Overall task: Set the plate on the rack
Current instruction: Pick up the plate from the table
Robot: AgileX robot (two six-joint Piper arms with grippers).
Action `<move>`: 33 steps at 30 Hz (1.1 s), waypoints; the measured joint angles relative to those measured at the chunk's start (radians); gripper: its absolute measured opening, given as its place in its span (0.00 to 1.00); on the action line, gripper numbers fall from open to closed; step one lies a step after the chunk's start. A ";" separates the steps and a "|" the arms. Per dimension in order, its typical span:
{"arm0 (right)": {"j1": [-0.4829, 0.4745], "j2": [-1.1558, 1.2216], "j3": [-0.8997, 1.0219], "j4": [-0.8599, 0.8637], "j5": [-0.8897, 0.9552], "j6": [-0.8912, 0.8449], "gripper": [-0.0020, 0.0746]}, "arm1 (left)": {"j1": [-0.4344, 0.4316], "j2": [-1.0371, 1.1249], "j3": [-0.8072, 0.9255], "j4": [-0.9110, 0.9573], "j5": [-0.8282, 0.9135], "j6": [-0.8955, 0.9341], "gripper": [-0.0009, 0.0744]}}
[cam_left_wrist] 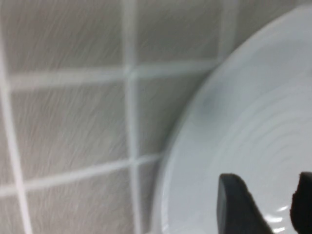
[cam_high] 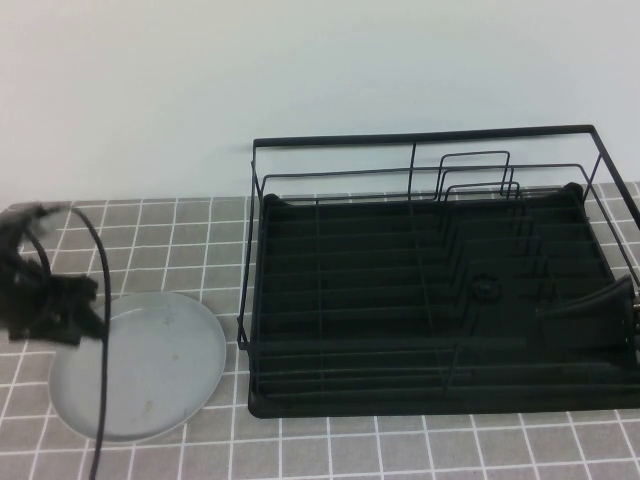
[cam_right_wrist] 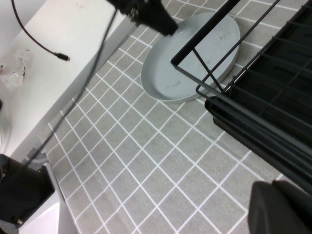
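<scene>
Left hand (cam_high: 70, 310) low, fingers apart; right hand (cam_right_wrist: 280, 207) raised, fingers together

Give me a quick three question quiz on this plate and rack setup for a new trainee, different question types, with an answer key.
1. True or false: the plate already stands in the rack.
2. Which gripper is at the plate's rim: A) left gripper, B) right gripper?
3. Fill in: the plate lies flat on the tiled ____.

Key:
1. False; it lies on the table, to the rack's left.
2. A; its jaws stand open at the rim, while the shut right gripper waits by the rack's right end.
3. Table.
</scene>
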 joint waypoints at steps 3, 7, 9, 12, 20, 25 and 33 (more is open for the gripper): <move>0.000 0.000 0.000 0.000 -0.003 -0.004 0.02 | 0.000 -0.026 -0.046 0.035 0.014 -0.005 0.34; 0.000 0.000 0.000 0.000 -0.003 -0.004 0.02 | 0.000 -0.035 -0.079 0.179 0.053 -0.119 0.34; 0.000 0.000 0.000 0.000 -0.003 -0.004 0.02 | 0.000 -0.028 -0.079 0.208 0.065 -0.150 0.34; 0.000 0.000 0.000 0.000 -0.003 -0.002 0.02 | 0.000 -0.022 -0.077 0.218 0.059 -0.150 0.34; 0.000 0.000 0.000 0.000 0.001 -0.003 0.02 | 0.000 0.016 -0.077 0.265 0.046 -0.190 0.34; 0.000 0.000 0.000 0.000 0.001 -0.003 0.02 | 0.000 0.056 -0.077 0.210 0.046 -0.161 0.33; 0.000 0.000 0.000 0.000 0.001 -0.003 0.02 | 0.000 0.105 -0.077 0.167 0.038 -0.121 0.33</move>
